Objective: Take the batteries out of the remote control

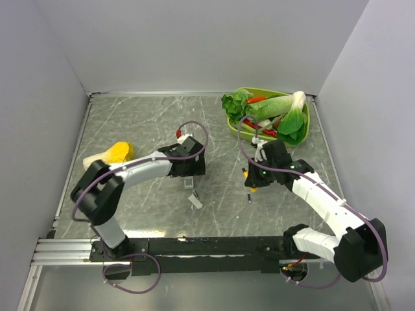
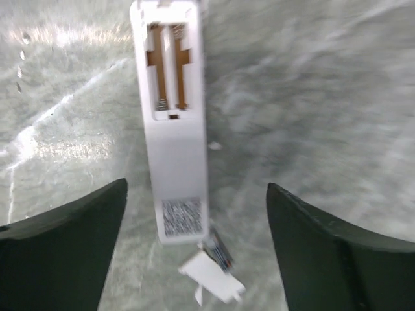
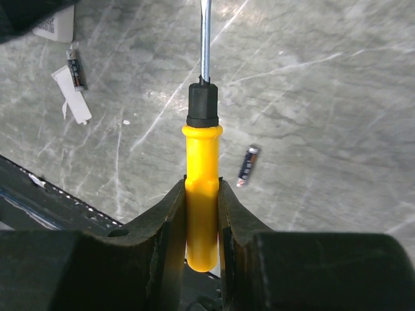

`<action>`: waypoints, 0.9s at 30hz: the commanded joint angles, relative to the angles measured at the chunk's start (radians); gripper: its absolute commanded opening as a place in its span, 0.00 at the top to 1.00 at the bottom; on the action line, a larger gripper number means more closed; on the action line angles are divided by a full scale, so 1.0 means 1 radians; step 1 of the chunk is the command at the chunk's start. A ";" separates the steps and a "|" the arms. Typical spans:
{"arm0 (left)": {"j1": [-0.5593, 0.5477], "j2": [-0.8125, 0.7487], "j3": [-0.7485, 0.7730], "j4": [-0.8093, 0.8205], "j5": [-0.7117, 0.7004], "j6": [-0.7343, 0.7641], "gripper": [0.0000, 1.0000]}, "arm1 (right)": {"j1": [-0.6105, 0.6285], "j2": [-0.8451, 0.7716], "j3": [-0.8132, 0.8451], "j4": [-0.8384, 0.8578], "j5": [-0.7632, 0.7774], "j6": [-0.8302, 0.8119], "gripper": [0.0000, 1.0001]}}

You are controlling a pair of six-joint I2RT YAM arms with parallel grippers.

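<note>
Left wrist, remote control (image 2: pixel 175 162) between fingers (image 2: pixel 65 253), apart

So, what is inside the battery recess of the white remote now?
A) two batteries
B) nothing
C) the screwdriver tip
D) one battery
B: the left wrist view shows the remote control with its recess bare, only springs, and the batteries lie loose outside it.

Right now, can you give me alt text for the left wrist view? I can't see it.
The white remote control lies back up on the table between the spread fingers of the left hand, its battery compartment empty. By its near end lie a small white cover and one battery.
</note>
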 commanded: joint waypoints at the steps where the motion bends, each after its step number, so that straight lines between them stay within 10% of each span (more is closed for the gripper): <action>1: 0.016 -0.178 0.045 0.014 0.012 0.011 0.01 | 0.110 0.040 -0.010 0.117 0.016 0.114 1.00; 14: 0.209 -0.582 -0.219 0.000 0.049 -0.059 0.01 | 0.250 0.390 0.093 0.243 0.195 0.176 0.89; 27: 0.212 -0.737 -0.323 0.096 0.132 -0.009 0.01 | 0.270 0.457 0.116 0.255 0.258 0.165 0.58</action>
